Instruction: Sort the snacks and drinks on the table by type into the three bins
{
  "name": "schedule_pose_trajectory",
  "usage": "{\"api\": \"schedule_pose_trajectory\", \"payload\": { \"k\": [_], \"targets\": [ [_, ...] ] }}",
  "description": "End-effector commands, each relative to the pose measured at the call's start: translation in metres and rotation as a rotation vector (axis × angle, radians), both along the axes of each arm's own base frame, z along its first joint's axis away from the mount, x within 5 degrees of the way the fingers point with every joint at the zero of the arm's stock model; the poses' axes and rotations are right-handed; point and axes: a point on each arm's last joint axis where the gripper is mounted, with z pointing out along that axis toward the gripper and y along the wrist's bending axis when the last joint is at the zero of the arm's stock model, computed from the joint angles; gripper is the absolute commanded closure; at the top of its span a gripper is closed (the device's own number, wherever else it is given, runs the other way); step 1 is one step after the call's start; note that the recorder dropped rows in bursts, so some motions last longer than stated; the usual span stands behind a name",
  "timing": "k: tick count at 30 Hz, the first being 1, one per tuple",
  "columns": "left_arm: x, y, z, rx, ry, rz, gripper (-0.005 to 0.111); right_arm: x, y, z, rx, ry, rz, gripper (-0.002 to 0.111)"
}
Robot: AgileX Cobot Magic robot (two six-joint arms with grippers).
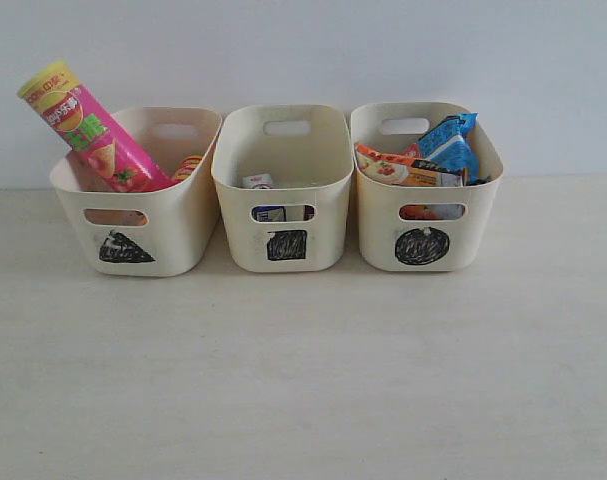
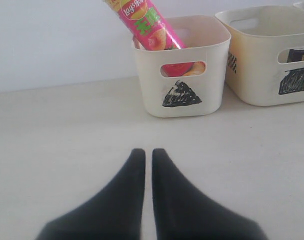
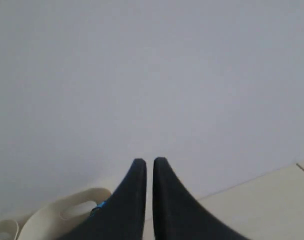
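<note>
Pale table [image 1: 303, 380] held three bins in a row. Pink tube [image 1: 88, 125] leaned in the triangle bin [image 1: 183, 230]; cartons [image 1: 258, 182] sat in the square bin [image 1: 238, 200]; blue packet [image 1: 451, 145] and orange bag [image 1: 398, 170] sat in the circle bin [image 1: 383, 215]. Left gripper [image 2: 148, 152] and right gripper [image 3: 149, 161] were clenched, empty.

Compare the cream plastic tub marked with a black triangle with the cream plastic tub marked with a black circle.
The triangle tub stands at the left end of the row, the circle tub at the right end. The triangle tub holds a pink chip tube leaning out over its rim; the circle tub holds a blue crinkly packet and an orange crinkly bag poking above its rim. Both have the same rounded shape and handle slots.
</note>
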Motion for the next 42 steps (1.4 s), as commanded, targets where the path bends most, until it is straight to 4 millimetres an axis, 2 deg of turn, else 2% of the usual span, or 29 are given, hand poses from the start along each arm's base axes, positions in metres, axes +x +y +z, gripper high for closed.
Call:
{"api": "schedule_pose_trajectory", "payload": {
  "k": [1,2,4,7,10,15,21,26,42],
  "targets": [
    [0.000,0.000,-0.001,0.007,-0.002,0.000,0.102,-0.033,0.000,-0.006,-0.109,-0.069,-0.011,0.107],
    [0.000,0.000,-0.001,0.007,-0.002,0.000,0.102,-0.039,0.001,-0.008,-0.146,-0.068,-0.002,0.107],
    [0.000,0.000,-0.001,0.007,-0.002,0.000,0.102,-0.066,0.008,-0.018,-0.255,-0.072,0.031,0.107],
    [0.000,0.000,-0.001,0.007,-0.002,0.000,0.102,-0.092,0.019,-0.023,-0.292,-0.108,0.074,0.107],
    [0.000,0.000,-0.001,0.007,-0.002,0.000,0.102,-0.128,0.026,-0.026,-0.299,-0.158,0.111,0.107],
    [0.000,0.000,-0.001,0.007,-0.002,0.000,0.102,-0.161,0.025,-0.033,-0.308,-0.194,0.106,0.107],
    [0.000,0.000,-0.001,0.007,-0.002,0.000,0.102,-0.195,0.024,-0.054,-0.305,-0.228,0.103,0.107],
    [0.000,0.000,-0.001,0.007,-0.002,0.000,0.102,-0.199,0.025,-0.068,-0.302,-0.149,0.119,0.107],
    [0.000,0.000,-0.001,0.007,-0.002,0.000,0.102,-0.200,0.033,-0.068,-0.292,-0.165,0.222,0.107]
  ]
}}
